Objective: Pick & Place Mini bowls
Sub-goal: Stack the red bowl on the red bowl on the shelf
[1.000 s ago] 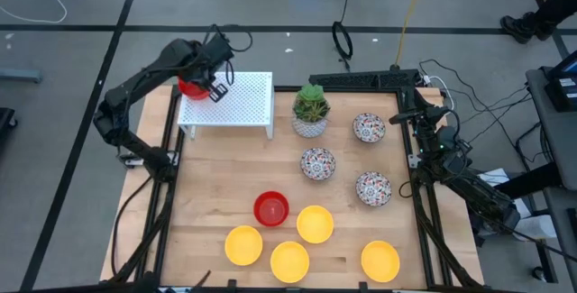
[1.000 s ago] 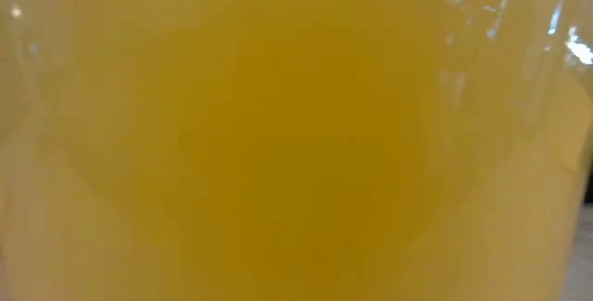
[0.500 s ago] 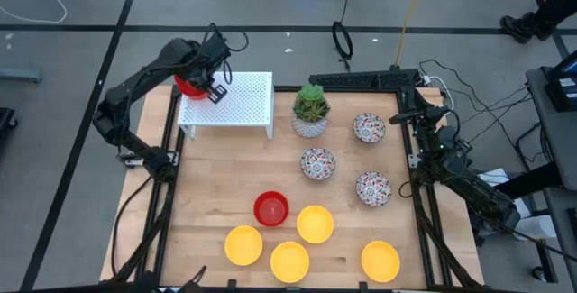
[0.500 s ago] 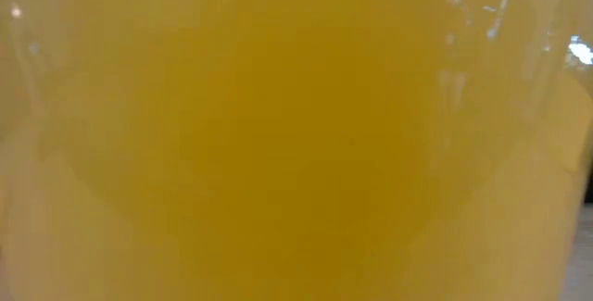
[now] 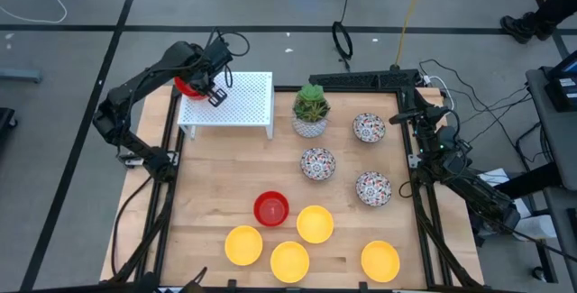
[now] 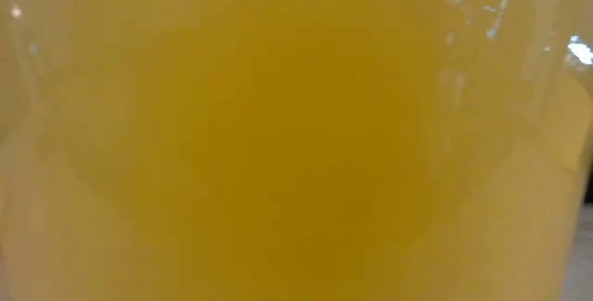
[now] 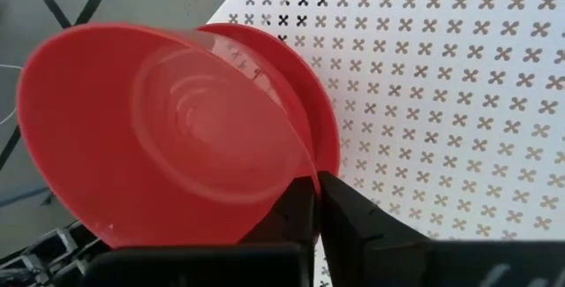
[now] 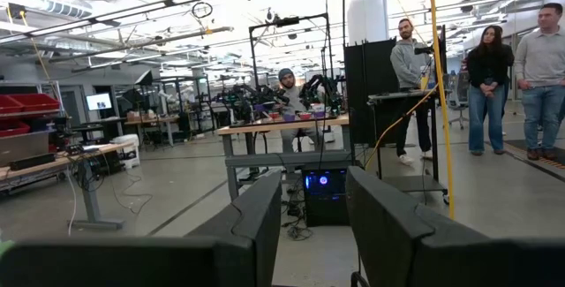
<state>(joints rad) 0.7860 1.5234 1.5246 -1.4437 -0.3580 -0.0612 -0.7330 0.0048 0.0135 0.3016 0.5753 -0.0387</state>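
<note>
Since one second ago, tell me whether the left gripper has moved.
Barely, if at all. The left gripper stays shut on a red bowl over the white rack's left end.

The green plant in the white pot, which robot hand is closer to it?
Right. The left gripper holds a red bowl over the white rack beside the plant; the right gripper waits at the table's right edge, slightly closer.

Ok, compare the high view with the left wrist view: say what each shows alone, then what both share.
High only: four yellow bowls, three floral bowls, a loose red bowl, the plant, and the right gripper idle at the table's right edge.
Left wrist only: a second red bowl behind the gripped one.
Both: the left gripper shut on a red bowl over the white rack.
</note>
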